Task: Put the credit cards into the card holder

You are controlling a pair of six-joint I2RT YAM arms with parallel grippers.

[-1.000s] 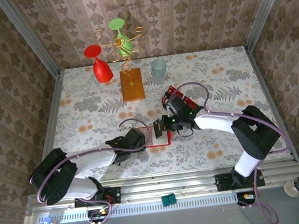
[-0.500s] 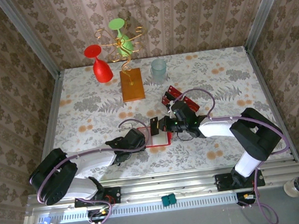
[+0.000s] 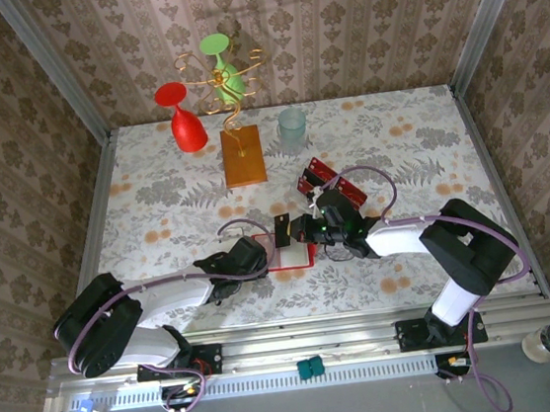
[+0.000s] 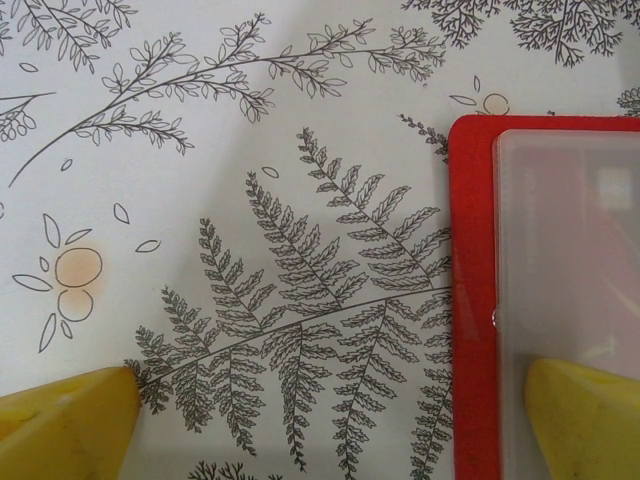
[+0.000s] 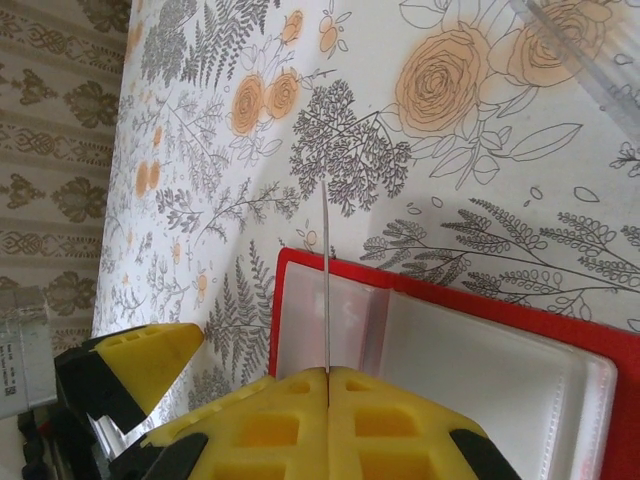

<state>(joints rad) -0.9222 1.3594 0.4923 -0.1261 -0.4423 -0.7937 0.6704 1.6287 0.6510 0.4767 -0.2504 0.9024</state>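
The left gripper [image 4: 330, 400] stays where it was a second ago, jaws wide apart, one finger over the table [image 4: 250, 150] and the other over the open card holder [image 5: 450, 350], which lies flat in the same place, near the middle. Just right of it, the right gripper [image 5: 328, 390] is clamped on one credit card [image 5: 327, 280], held on edge over the holder, and has shifted slightly left. Farther right, the remaining credit cards [image 3: 332, 182] are now less covered by the wrist.
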